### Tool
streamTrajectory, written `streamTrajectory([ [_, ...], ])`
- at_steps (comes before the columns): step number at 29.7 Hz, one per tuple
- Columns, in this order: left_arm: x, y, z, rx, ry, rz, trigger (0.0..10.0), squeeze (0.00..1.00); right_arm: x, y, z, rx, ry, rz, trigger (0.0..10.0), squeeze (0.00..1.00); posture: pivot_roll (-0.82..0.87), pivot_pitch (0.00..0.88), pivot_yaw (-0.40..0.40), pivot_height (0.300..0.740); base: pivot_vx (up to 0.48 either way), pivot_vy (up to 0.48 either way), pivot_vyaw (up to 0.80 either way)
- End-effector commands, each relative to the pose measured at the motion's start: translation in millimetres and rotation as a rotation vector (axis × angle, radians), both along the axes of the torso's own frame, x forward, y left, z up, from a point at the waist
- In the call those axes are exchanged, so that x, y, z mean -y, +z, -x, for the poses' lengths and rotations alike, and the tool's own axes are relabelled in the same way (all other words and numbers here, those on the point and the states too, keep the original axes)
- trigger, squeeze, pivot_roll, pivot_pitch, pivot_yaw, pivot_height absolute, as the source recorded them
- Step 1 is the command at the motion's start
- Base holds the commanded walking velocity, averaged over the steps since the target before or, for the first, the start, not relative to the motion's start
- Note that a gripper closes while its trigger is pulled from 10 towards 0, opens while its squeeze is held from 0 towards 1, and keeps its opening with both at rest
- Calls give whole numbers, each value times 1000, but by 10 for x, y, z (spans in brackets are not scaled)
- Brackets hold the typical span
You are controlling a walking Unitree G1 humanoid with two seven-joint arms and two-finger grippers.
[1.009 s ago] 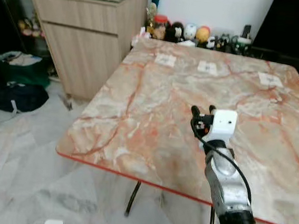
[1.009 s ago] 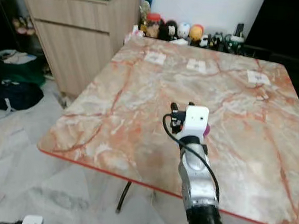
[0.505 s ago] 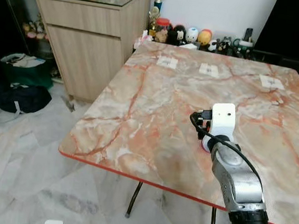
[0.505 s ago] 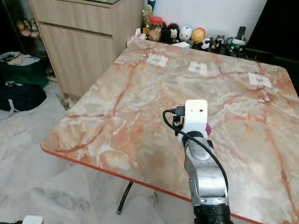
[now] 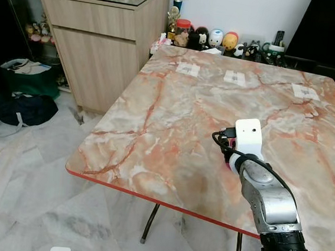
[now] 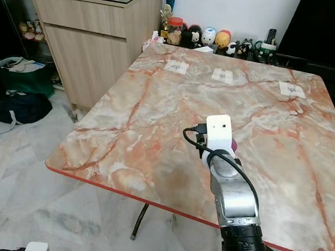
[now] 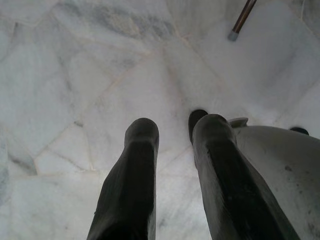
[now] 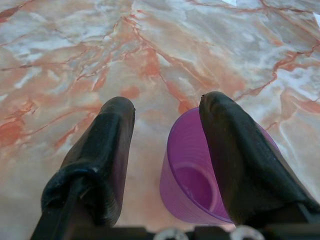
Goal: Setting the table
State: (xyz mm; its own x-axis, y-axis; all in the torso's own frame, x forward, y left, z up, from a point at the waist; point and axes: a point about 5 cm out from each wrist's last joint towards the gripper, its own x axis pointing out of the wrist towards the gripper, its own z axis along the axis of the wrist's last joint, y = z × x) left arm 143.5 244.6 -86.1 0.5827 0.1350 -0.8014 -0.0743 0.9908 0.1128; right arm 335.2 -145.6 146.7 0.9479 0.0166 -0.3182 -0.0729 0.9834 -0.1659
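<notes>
A purple plastic cup [image 8: 192, 185] stands upright on the orange-veined marble table [image 5: 175, 102], to the right of its middle. My right gripper [image 8: 167, 107] is down at the cup and open. One black finger [image 8: 240, 150] lies over the cup's mouth, the other finger [image 8: 107, 135] stands outside it, with bare table showing between that finger and the cup wall. In the right eye view only a pink sliver of the cup [image 6: 233, 145] shows beside the white wrist camera box [image 6: 219, 132]. My left gripper [image 7: 172, 127] hangs idle over the floor, fingers apart.
Three white paper cards [image 5: 234, 78] lie along the table's far side. Small figurines [image 5: 214, 38] line the wall behind it. A wooden cabinet [image 5: 98, 47] stands to the left, with bags [image 5: 21, 108] on the floor beside it. The table's near edge is red-rimmed.
My right arm has come down toward the table, and its fingers have dropped out of sight behind the wrist camera box. The head camera has shifted slightly.
</notes>
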Motion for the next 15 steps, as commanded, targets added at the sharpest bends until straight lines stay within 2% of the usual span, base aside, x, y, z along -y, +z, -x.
streamTrajectory([
  [1,8,-22,44,-23,-9,4,10000,0,-18,4,-25,-13,-3,-14,10000,0,-11,21,-22,740,0,0,0],
  [15,0,-21,48,-25,-10,3,10000,0,83,-107,-36,-61,-47,-32,10000,0,-11,19,-16,740,0,0,0],
])
